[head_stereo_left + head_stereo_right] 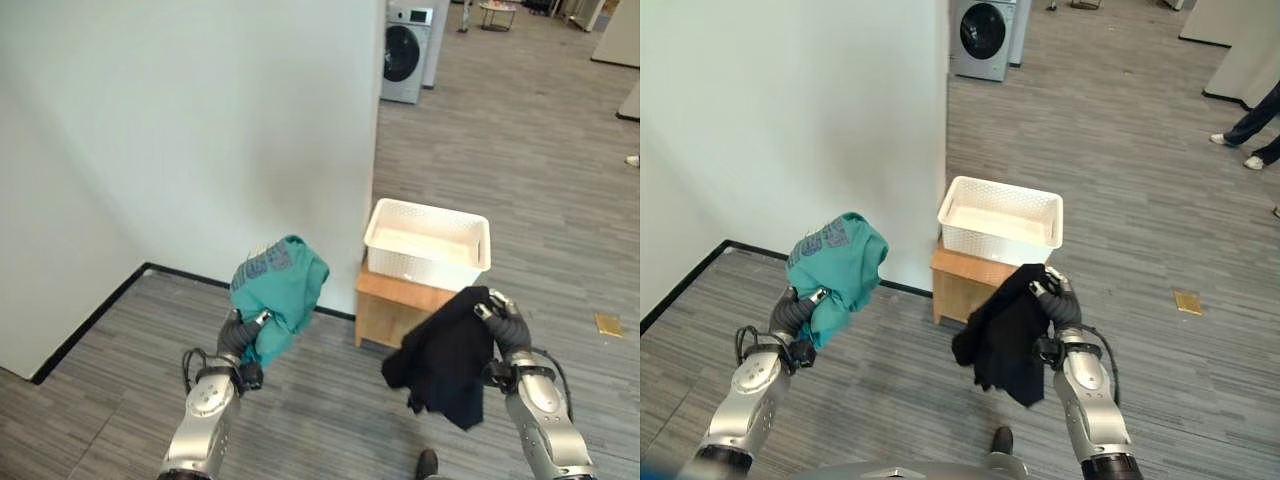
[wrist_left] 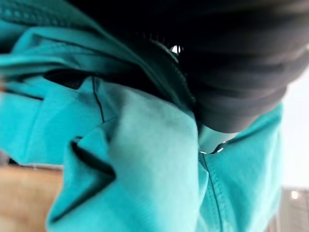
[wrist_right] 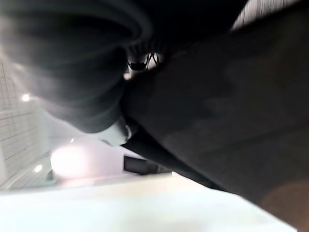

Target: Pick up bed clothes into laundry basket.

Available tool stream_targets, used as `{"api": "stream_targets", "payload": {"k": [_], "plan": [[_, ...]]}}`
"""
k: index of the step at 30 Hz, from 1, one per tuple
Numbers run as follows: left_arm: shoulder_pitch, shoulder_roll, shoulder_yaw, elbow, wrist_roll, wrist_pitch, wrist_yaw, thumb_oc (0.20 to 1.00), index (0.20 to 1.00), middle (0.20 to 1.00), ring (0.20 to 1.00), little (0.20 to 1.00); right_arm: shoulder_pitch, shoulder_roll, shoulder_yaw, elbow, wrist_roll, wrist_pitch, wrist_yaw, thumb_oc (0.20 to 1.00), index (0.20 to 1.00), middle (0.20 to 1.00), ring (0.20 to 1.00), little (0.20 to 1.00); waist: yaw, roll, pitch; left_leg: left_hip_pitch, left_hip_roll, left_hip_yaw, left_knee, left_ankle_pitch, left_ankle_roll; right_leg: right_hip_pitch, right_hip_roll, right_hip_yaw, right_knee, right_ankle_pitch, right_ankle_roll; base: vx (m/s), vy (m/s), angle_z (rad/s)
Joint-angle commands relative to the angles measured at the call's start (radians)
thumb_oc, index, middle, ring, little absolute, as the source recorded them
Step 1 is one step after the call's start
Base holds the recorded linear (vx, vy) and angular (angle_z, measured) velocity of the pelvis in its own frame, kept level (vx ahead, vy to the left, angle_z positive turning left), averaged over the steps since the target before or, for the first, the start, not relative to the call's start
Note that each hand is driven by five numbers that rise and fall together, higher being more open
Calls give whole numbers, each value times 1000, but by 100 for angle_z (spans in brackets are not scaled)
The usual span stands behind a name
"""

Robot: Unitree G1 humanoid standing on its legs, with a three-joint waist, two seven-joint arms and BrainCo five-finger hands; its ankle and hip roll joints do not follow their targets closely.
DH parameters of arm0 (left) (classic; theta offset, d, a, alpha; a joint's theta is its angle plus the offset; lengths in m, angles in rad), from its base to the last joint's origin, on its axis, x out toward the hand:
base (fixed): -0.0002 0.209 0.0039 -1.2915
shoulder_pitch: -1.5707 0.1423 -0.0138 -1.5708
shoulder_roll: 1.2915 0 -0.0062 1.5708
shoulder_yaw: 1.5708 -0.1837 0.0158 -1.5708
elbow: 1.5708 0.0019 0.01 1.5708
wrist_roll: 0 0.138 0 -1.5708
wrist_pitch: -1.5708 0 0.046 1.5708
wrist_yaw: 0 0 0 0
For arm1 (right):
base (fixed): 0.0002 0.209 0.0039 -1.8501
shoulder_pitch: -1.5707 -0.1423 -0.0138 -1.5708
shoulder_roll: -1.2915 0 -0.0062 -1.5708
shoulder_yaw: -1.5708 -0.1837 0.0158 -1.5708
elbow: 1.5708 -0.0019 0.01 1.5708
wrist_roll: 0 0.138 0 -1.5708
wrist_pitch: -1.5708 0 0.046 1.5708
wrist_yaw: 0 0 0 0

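Observation:
My left hand [image 1: 243, 334] is shut on a bunched teal garment [image 1: 279, 290], held up in the air over the floor left of the basket. The same teal cloth [image 2: 145, 159] drapes over the hand in the left wrist view. My right hand [image 1: 503, 320] is shut on a black garment [image 1: 447, 358] that hangs down in front of the wooden stand. The black cloth [image 3: 217, 121] covers much of the right wrist view. A white laundry basket [image 1: 375, 228] sits on a small wooden stand [image 1: 395, 310], just ahead of my right hand and with no clothes showing in it.
A white wall [image 1: 200, 130] ends at a corner just left of the basket. A washing machine [image 1: 403, 52] stands far behind on the grey plank floor. A person's feet [image 1: 1240, 140] show at the far right.

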Motion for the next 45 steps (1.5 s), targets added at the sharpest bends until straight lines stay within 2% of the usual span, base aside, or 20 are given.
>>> {"api": "stream_targets", "payload": {"k": [1, 2, 3, 4, 5, 7, 8, 10, 16, 17, 19, 20, 22, 24, 27, 29, 31, 35, 41, 45], "plan": [[-99, 49, 32, -84, -49, -71, 2, 200, 200, 200, 200, 200, -74, -65, -37, -155, 16, -82, 4, 200, 200, 200, 200, 200, 8, -1, 43, -129, 101, 9, 252, 192, -12, 24, -11, 20, 81, -90, 2, 66, -511, 18], [-99, 48, 29, -86, -50, -66, -1, 200, 200, 200, 200, 200, -78, -69, -36, -157, 25, -84, 8, 200, 200, 200, 200, 200, 13, -13, 56, -187, 88, 0, 371, 209, 1, 45, -7, 8, 75, -101, -16, 34, -392, 13], [-100, 48, 29, -86, -50, -66, -1, 200, 200, 200, 200, 200, -78, -69, -36, -157, 25, -84, 8, 200, 200, 200, 200, 200, 12, -12, 56, -190, 88, -2, 375, 207, 1, 44, -6, 6, 75, -101, -16, 53, -388, 19], [-87, 43, 28, -96, -55, -61, -5, 200, 200, 200, 200, 200, -78, -84, -32, -169, 18, -78, 14, 200, 200, 200, 200, 200, 31, -36, 81, -252, 47, -7, 490, 209, 15, 76, 6, 14, 58, -115, -41, 97, -295, 15], [-83, 40, 29, -100, -58, -59, -7, 200, 200, 200, 200, 200, -77, -88, -37, -174, 15, -74, 14, 200, 200, 200, 200, 200, 39, -36, 85, -281, 20, -11, 505, 187, 18, 91, 12, 22, 45, -119, -40, 162, -351, -2], [-76, 35, 28, -98, -57, -56, -16, 200, 200, 200, 200, 200, -73, -85, -42, -194, 17, -69, 20, 200, 200, 200, 200, 200, 56, -41, 78, -350, 11, 49, 403, 175, 13, 132, 21, 21, 4, -120, -32, 309, -157, -35], [-78, 34, 22, -84, -53, -57, -15, 200, 200, 200, 200, 200, -61, -80, -45, -207, 15, -74, 22, 200, 200, 200, 200, 200, 62, -27, 65, -355, 12, 91, 243, 182, 13, 149, 37, 9, -10, -134, -24, 397, -66, -27], [-87, 35, 18, -67, -38, -61, -5, 200, 200, 200, 200, 200, -38, -83, -38, -227, -9, -73, 32, 200, 200, 200, 200, 200, 64, -1, 56, -346, -25, 116, 95, 234, 0, 169, 53, 9, -1, -166, -19, 357, 63, 0], [-115, 41, 10, -72, -31, -68, 4, 200, 200, 200, 200, 200, -38, -74, -32, -231, -32, -68, 43, 200, 200, 200, 200, 200, 42, 10, 26, -302, -45, 124, 99, 188, 18, 205, 16, 0, 26, -201, -5, 211, 132, -14], [-116, 48, 14, -82, -32, -69, 1, 200, 200, 200, 200, 200, -50, -73, -29, -228, -54, -66, 43, 200, 200, 200, 200, 200, 41, 14, 12, -264, -58, 126, 64, 164, 38, 203, -9, 10, 55, -196, 10, 326, 287, -9], [-116, 50, 17, -85, -32, -68, 1, 200, 200, 200, 200, 200, -54, -71, -25, -233, -72, -63, 42, 200, 200, 200, 200, 200, 43, 12, 9, -241, -72, 134, 46, 155, 53, 189, -34, 19, 108, -183, 23, 211, 262, -12], [-119, 57, 23, -90, -34, -67, 6, 200, 200, 200, 200, 200, -79, -71, -22, -242, -88, -62, 39, 200, 200, 200, 200, 200, 39, 16, 15, -194, -88, 139, 20, 142, 85, 124, -85, 39, 286, -88, 43, 137, 281, -12], [-118, 65, 26, -98, -33, -67, 7, 200, 200, 200, 200, 200, -113, -73, -20, -253, -109, -66, 31, 200, 200, 200, 200, 200, 38, 29, 31, -143, -100, 151, -12, 134, 117, 36, -122, 57, 440, 39, 56, 157, 323, 5], [-118, 79, 22, -107, -30, -65, -2, 200, 200, 200, 200, 200, -141, -81, -39, -281, -132, -70, 19, 200, 200, 200, 200, 200, 21, 48, 46, -109, -98, 130, -42, 135, 128, -25, -121, 82, 543, 39, 52, 185, 232, 12], [-122, 95, 23, -110, -23, -70, -7, 200, 200, 200, 200, 200, -213, -118, -86, -302, -149, -77, -8, 200, 200, 200, 200, 200, 1, 51, 43, -75, -100, 103, -75, 128, 117, -80, -97, 57, 468, -22, 41, 180, 47, 58], [-111, 97, 24, -117, -39, -76, -13, 200, 200, 200, 200, 200, -296, -176, -136, -315, -141, -102, -40, 200, 200, 200, 200, 200, -2, 36, 38, -63, -108, 82, -81, 116, 104, -70, -57, 40, 283, -43, 36, 176, -82, 54], [-84, 92, 17, -112, -48, -69, -22, 200, 200, 200, 200, 200, -373, -237, -164, -325, -146, -119, -79, 200, 200, 200, 200, 200, 23, 10, 18, -69, -119, 66, -76, 105, 104, 2, -38, 72, 179, -61, 45, 153, -69, 43], [-41, 79, 20, -106, -77, -73, -28, 200, 200, 200, 200, 200, -473, -297, -153, -319, -101, -148, -72, 200, 200, 200, 200, 200, 49, -6, -2, -70, -117, 67, -81, 102, 100, 33, -25, 67, 121, -52, 44, 100, -37, 29], [26, 89, -17, -96, -131, -53, -52, 200, 200, 200, 200, 200, -738, -494, -26, -159, -80, -128, -108, 200, 200, 200, 200, 200, 101, -39, -31, -78, -109, 42, -82, 97, 87, 92, -1, 41, 46, -88, 36, 56, -30, 12], [33, 97, -37, -82, -145, -50, -46, 200, 200, 200, 200, 200, -864, -516, 66, -36, -30, -123, -128, 200, 200, 200, 200, 200, 111, -43, -31, -80, -107, 33, -82, 97, 82, 106, 6, 31, 31, -92, 33, 8, -7, 2]]}}
